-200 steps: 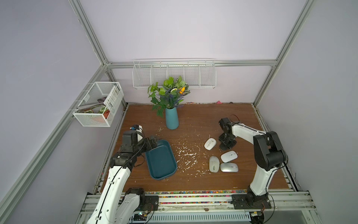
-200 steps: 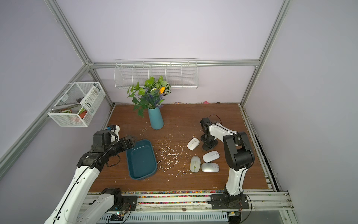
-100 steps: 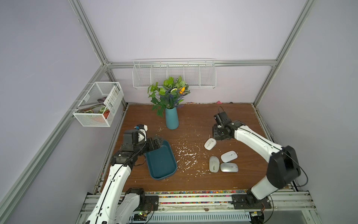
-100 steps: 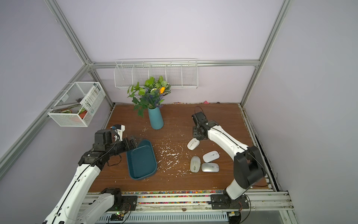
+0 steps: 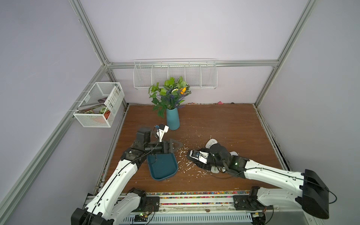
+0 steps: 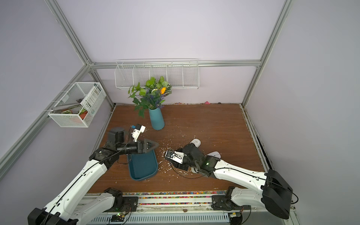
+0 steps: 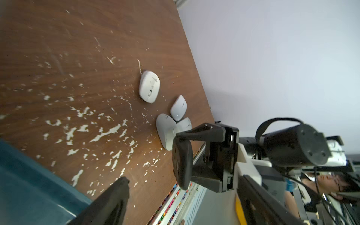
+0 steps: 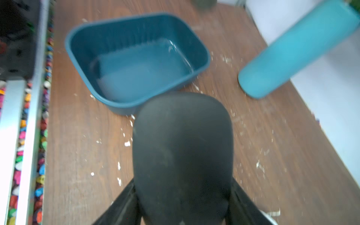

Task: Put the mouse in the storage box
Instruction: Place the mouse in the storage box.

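A: Right arm (image 5: 272, 173) swung off the white mice (image 7: 149, 86) toward the box (image 5: 163, 167). The left gripper (image 5: 178, 145) slid over its far end, open and empty, probably to take the mouse from the right arm.
B: And the right gripper (image 7: 183, 156)?
A: Clamped on the black mouse (image 8: 183, 155), short of the box. Top views hid it; the left wrist showed it.

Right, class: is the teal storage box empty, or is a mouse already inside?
Empty. In the right wrist view the storage box shows only a bare floor; the black mouse is outside it.
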Tool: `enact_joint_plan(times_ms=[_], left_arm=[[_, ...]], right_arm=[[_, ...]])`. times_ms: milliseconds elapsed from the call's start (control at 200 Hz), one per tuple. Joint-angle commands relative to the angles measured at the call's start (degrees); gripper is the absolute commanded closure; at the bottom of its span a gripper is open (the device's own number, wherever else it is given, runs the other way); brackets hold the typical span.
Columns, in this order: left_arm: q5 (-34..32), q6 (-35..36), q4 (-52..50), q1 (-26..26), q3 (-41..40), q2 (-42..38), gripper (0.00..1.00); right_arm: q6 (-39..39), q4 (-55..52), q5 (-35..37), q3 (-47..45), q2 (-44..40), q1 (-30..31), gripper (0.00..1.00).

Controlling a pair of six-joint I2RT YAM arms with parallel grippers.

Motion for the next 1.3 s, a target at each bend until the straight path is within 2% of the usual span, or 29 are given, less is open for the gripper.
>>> enact_joint_plan(times_ms=[0,275,390,645,825,885,980,1080,1210,1295], left_arm=[[-3.7,-1.5,2.0,-4.0,-1.8,0.4,0.1],[-5.4,-4.3,9.0,-11.0,-3.4,3.5,0.16],[-7.4,-3.5,8.4,-13.9,-2.6,6.3,0.24],[-7.5,-4.8,11.1,-14.1,-2.8,6.7,0.5],[-6.2,-6.3,13.6,-14.2,-4.1,6.4,0.85],[-6.7,-6.6,13.5,-14.2,-4.4,6.0,1.0],[-9.8,-7.0,12.4,-14.1,-4.4,4.4,1.0],[-17.3,-7.9,8.4,-13.6,-3.5,1.6,1.0],[-33.2,-10.7,-3.1,-10.0,-1.7,-4.3,1.0],[-38.9,-12.2,-8.2,-5.0,-2.4,-8.2,1.0]], right_arm=[[-2.6,4.9,-4.4,0.2,-0.8,0.2,0.73],[-1.3,5.2,-5.8,0.2,-1.7,0.2,0.73],[-0.8,5.6,-6.3,0.1,-1.8,0.2,0.73],[-0.7,4.7,-7.6,0.4,-1.0,0.2,0.73],[-0.3,5.0,-7.5,0.3,-0.7,0.2,0.71],[0.1,5.1,-7.2,0.3,-0.8,0.3,0.62],[2.3,5.4,-5.5,0.5,-0.9,0.2,0.31],[5.4,4.4,-0.9,1.2,-2.0,0.3,0.14],[9.1,7.7,5.7,-1.6,-5.9,-0.3,0.05],[11.2,8.5,7.8,-2.8,-7.8,-1.7,0.03]])
